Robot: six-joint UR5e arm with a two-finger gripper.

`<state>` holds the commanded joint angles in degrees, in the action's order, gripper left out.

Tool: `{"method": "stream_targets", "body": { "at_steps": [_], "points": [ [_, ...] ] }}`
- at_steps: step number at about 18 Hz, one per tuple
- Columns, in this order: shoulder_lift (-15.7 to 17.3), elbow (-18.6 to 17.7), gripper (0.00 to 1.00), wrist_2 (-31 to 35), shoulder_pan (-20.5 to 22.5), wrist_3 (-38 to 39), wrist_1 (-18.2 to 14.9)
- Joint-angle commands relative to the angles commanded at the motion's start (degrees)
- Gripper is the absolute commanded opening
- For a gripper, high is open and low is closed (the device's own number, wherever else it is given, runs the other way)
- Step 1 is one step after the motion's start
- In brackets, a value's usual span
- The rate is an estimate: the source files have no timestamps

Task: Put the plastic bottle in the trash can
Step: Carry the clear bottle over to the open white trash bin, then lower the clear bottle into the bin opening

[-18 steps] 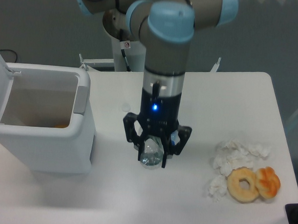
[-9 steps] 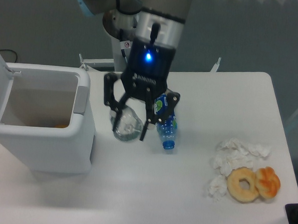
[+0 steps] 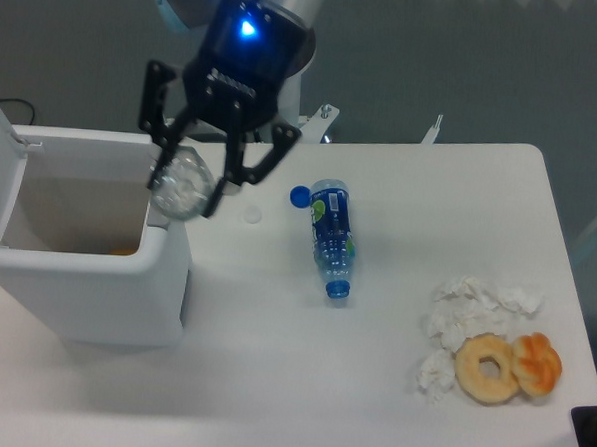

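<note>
Single fixed camera, high front view, angled down over table (image 3: pixel 460 192)

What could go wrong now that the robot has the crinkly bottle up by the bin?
The plastic bottle hangs in the pincer right over the trash can's near wall, not clearly past it. Let go now, it might hit the rim and bounce onto the table. It is also crinkled, so it could slip out early.

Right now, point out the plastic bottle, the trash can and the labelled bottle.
plastic bottle (image 3: pixel 181 184), fixed camera, crinkled clear body.
trash can (image 3: pixel 162 269), fixed camera, right outer wall.
labelled bottle (image 3: pixel 330 225), fixed camera, blue-green label.
</note>
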<state>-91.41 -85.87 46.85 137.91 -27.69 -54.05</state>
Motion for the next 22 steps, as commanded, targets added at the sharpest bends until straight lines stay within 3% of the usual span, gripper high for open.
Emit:
{"method": "stream_targets", "body": {
  "at_steps": [6,9,22],
  "points": [
    [-1.14,-1.14,0.57,0.0,-2.91,-0.44,0.26],
    [-2.28,-1.41,0.57,-0.09,-5.1,-0.61,2.02],
    [-5.45,-3.25,0.57,-0.18,-7.83,-3.25,3.16]
  ]
}}
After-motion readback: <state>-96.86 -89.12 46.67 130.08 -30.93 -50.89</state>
